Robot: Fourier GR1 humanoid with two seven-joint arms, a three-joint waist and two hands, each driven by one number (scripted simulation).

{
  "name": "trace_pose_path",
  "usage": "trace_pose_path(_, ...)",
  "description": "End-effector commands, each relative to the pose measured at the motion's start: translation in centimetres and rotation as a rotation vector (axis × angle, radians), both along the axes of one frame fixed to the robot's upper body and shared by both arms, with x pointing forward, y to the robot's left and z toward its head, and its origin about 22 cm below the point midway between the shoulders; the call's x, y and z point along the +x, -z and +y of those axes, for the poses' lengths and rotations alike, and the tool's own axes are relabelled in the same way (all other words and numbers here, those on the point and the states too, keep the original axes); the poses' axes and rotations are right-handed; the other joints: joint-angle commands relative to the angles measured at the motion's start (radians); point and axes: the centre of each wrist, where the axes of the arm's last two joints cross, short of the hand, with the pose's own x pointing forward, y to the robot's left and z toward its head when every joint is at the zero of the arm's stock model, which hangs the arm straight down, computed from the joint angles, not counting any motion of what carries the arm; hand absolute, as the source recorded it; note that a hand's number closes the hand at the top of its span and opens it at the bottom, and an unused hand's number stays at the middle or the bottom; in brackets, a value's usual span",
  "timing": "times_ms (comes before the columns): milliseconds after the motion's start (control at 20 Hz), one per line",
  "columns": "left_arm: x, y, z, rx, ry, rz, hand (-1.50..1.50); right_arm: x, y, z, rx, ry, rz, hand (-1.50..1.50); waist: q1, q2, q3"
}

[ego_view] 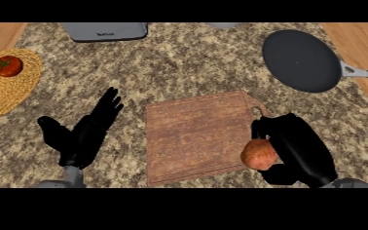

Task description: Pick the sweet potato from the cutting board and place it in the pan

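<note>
The right hand (298,146) is curling its fingers and thumb round the sweet potato (259,155), which is sitting at the hand's 9 o'clock side, over the board's (194,136) 4 o'clock edge. I cannot tell whether the potato is touching the board or hanging just above it. The pan (300,61) is lying well apart at the board's 1 o'clock, holding nothing, its handle pointing toward 3 o'clock. At the view's 9 o'clock a woven tray (25,80) is carrying a red tomato (9,66). The potato is looking orange-brown and oval, the board rectangular with wood grain, the pan round, dark and matt. The counter (179,73) is showing speckled stone. The left hand (86,134) is resting open at 8 o'clock, fingers up.
</note>
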Motion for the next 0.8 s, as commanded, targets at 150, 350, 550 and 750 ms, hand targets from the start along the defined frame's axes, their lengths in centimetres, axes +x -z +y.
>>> trace_pose_path(150, -1.9, 0.5, -0.2, -0.011, 0.026, -0.005, 0.0, -1.9, -2.4, -5.0, 0.391, 0.09, -0.147, 1.5, 0.026, 0.003, 0.0)
trace_pose_path(350, -0.7, 0.6, -0.5, -0.001, 0.036, -0.015, 0.0, -1.6, -3.6, -7.5, 0.598, 0.113, -0.086, 1.5, 0.038, 0.009, -0.001)
trace_pose_path(550, -0.1, 0.0, -1.6, 0.002, 0.054, -0.007, 0.0, 0.6, -1.7, -11.9, 0.702, 0.169, -0.073, 1.5, 0.062, 0.013, -0.002)
trace_pose_path(750, 0.6, -0.3, -2.1, 0.004, 0.071, -0.031, 0.0, 4.1, 0.0, -14.8, 0.624, 0.198, -0.111, 1.5, 0.073, 0.014, -0.003)
